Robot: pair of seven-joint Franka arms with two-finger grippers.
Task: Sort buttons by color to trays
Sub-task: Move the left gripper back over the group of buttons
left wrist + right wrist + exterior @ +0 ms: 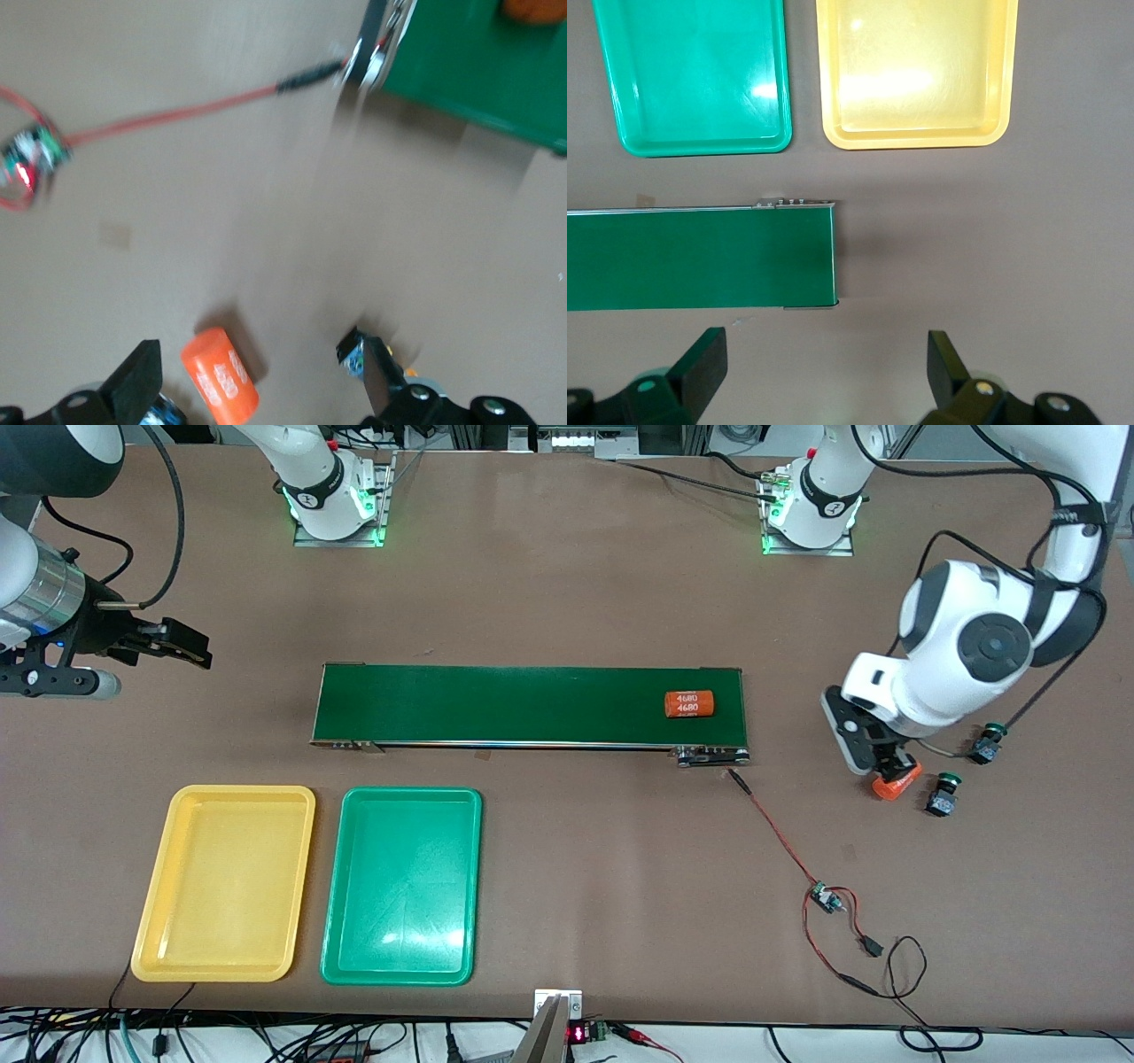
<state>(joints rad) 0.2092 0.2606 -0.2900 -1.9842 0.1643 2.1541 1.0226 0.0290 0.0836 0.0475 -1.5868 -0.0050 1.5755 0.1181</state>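
Note:
Two dark green buttons (988, 742) (943, 794) stand on the table at the left arm's end. My left gripper (889, 776) (252, 372) is well above the table beside them. It is open, and an orange "4680" cylinder (897, 786) (220, 376) lies on the table well below its fingers (137, 382), which do not touch it. The yellow tray (226, 881) (917, 71) and the green tray (403, 886) (700, 75) lie side by side, both bare, nearer the front camera than the conveyor. My right gripper (173, 645) (824, 363) hangs open and holds nothing, over the table at the right arm's end.
A long dark green conveyor belt (532, 704) (700, 257) (478, 62) crosses the middle of the table and carries a second orange cylinder (690, 703). A red wire (780, 837) (186, 111) runs from the belt's end to a small circuit board (827, 899) (31, 159).

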